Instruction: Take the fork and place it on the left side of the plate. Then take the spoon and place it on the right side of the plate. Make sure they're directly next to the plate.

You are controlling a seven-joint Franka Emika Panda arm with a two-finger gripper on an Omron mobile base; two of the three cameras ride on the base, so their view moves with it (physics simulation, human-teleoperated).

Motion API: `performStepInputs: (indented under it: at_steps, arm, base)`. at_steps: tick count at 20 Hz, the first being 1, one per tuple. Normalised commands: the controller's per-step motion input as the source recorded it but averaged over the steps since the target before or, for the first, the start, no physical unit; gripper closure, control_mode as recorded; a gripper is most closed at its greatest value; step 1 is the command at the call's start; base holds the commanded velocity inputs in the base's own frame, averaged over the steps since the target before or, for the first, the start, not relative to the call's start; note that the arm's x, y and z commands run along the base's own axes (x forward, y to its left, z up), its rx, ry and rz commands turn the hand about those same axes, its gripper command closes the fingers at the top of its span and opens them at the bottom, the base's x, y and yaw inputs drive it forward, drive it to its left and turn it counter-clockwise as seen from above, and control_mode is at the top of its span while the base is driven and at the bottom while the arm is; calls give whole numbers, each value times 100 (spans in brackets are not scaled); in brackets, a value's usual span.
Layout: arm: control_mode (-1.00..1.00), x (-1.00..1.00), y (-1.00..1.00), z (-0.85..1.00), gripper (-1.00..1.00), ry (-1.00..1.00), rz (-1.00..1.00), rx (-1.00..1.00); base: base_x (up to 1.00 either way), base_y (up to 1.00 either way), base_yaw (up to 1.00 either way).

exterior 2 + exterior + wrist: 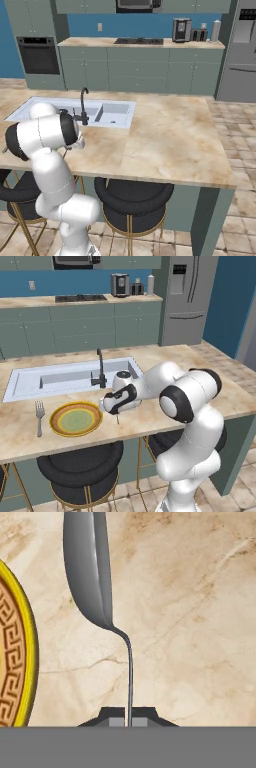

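Gripper [128, 721] seen at 6 o'clock of hand view, fingers pinched on thin handle of spoon [89, 572]. Spoon bowl pointed toward 12 o'clock, held over marble counter [200, 612]. Plate [15, 662] rim at 9 o'clock, just beside spoon.

In left base view, gripper [117, 417] held low over counter [20, 441], at 3 o'clock of plate [76, 419]. Fork [39, 417] laid at 9 o'clock of plate, just beside rim. Sink [70, 376] and faucet [100, 368] seen beyond plate at 12 o'clock.
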Motion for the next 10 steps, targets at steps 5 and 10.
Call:
performStepInputs:
  at_steps: [5,10]
  arm:
    - [-100,15,9,0,100,0,0,2]
    - [-100,14,25,-9,100,0,0,1]
  base:
    - [0,0,0]
    - [0,0,0]
